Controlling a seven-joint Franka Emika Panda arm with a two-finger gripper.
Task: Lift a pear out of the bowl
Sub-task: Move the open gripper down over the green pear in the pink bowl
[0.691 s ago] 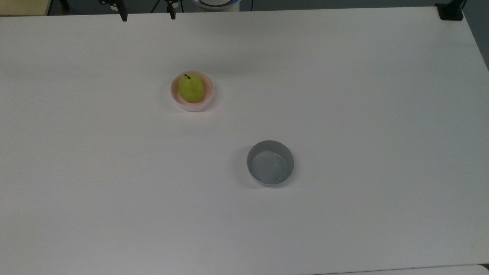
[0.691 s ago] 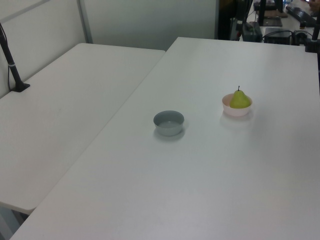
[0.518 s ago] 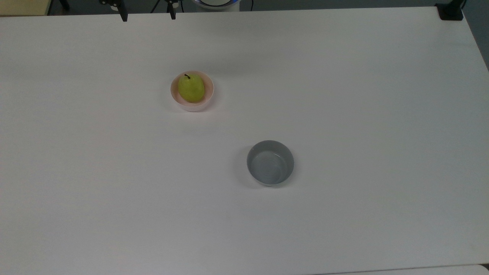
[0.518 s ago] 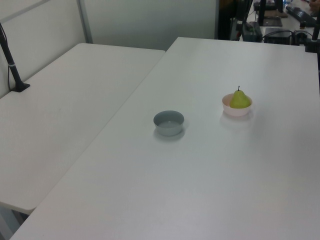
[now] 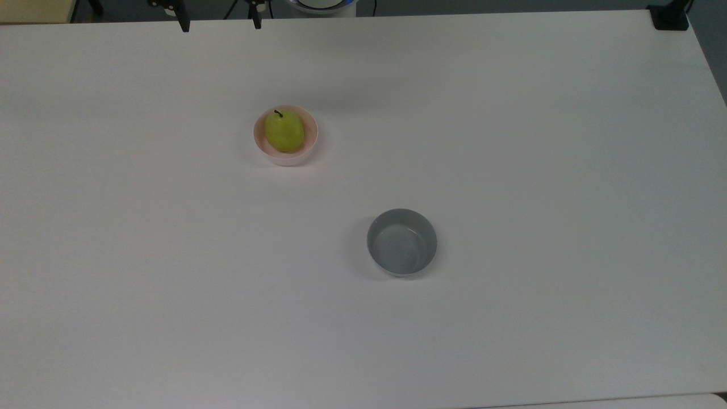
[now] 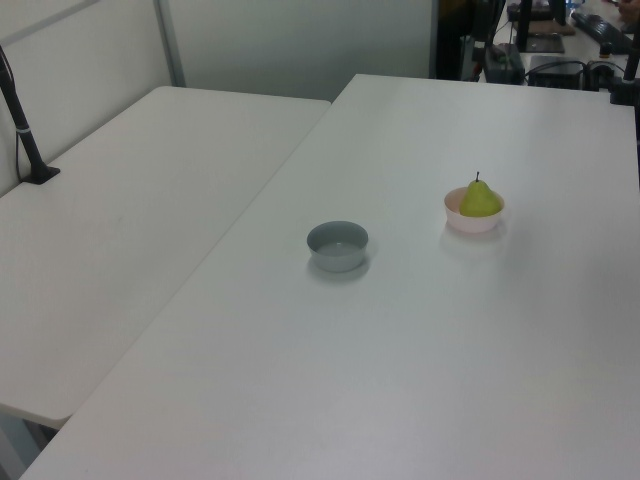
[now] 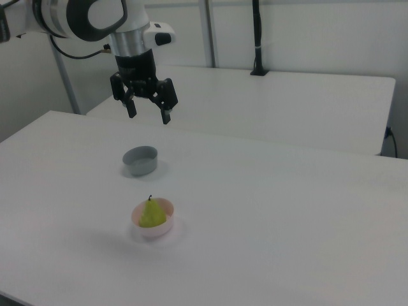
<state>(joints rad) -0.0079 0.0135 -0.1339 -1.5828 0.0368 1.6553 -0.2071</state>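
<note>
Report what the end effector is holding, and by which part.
Nothing. The end effector hangs open above the table, and the pear sits untouched in the pink bowl.

- Robotics lab / test cell.
- 2 plain white tables (image 6: 420, 330) pushed side by side, pale partition walls (image 7: 306, 32) behind.
- Black clamp-on poles (image 7: 257, 38) at the table edges.
- White robot arm (image 7: 83, 19) over the table; cables and gear (image 6: 560, 50) at the back.
</note>
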